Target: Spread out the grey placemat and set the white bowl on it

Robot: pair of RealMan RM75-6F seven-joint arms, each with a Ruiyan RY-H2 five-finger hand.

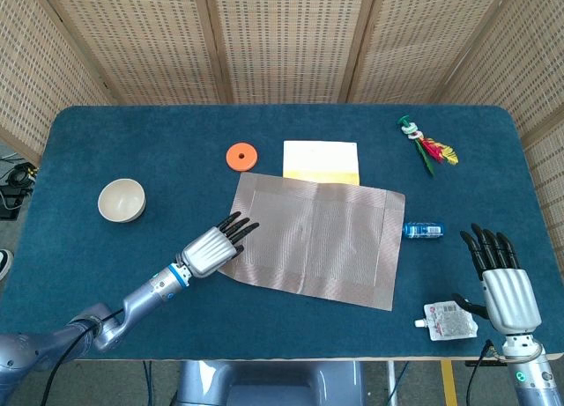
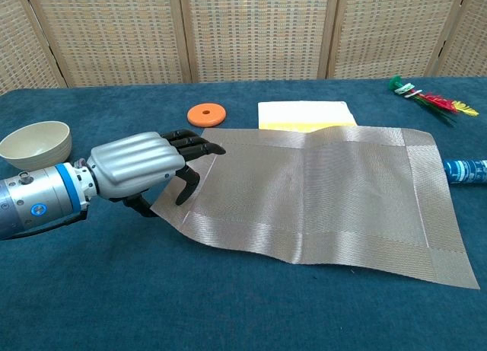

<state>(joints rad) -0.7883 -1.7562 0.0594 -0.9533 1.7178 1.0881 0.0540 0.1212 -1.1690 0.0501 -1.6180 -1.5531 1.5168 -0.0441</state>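
Grey placemat lies unfolded mid-counter; white bowl sits apart at the left.
Head view: left hand (image 1: 211,247) at the placemat (image 1: 315,240) edge, bowl (image 1: 121,200) well left, right hand (image 1: 505,287) spread, empty. Chest view: left hand's fingers (image 2: 192,145) part over the placemat's corner; whether they pinch it, I cannot tell.

Robot lab/test setup: blue felt-topped table (image 1: 106,142), woven screen panels (image 1: 291,36) behind, floor cables (image 1: 13,188).
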